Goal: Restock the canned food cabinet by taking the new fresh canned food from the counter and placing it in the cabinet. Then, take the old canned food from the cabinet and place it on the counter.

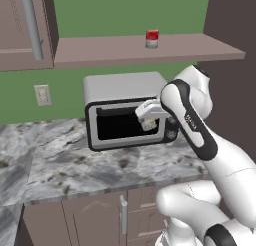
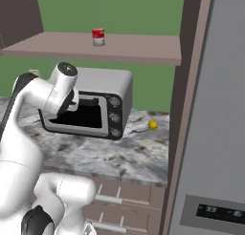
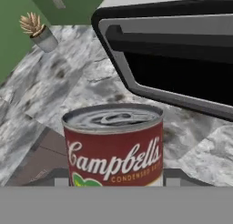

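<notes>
Lower part of Campbell's can (image 3: 113,145) cut off at bottom of hand view. Can on shelf (image 1: 152,39) too small for label to be read. Microwave (image 1: 127,110) front partly hidden by arm.

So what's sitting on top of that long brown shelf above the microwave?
One red-and-white can stands upright on the shelf. The shelf's left end meets the side of a cupboard.

Two cans: one red-and-white can (image 1: 152,39) on shelf board (image 1: 100,50), one Campbell's can (image 3: 113,145) at 6 o'clock in hand view. One microwave (image 1: 125,110). One counter (image 1: 100,160). One yellow ball (image 2: 152,125), 3 o'clock from microwave. One potted plant (image 3: 38,32) at 10 o'clock in hand view. One wall outlet (image 1: 43,95).
</notes>
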